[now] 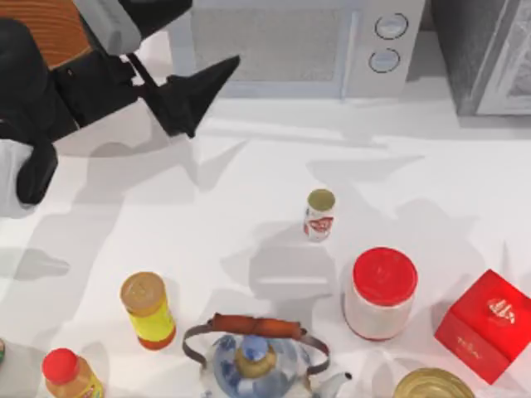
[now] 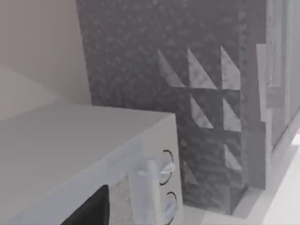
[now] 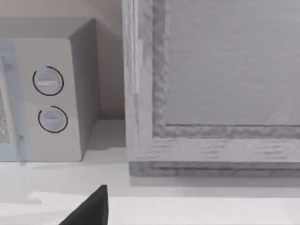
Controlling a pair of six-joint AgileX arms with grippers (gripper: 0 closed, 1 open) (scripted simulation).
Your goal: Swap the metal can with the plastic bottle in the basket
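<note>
L tool (image 1: pixel 195 95) up at bench's (image 1: pixel 249 182) far left, holding nothing, opening can't tell. Metal can upright mid-bench; another can (image 1: pixel 431 385) at near edge, right.

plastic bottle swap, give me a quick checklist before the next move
1. Metal can upright, on the table mid-scene: ok.
2. Space around it: ok; the red-lidded jar stands apart.
3. Another metal can at the top view's lower edge, cut off; upright or not: cannot tell.
4. Basket located: cannot tell.
5. Left gripper near the mid-scene can: not ok; it is up by the microwave.
6. Its fingers open: cannot tell.
</note>
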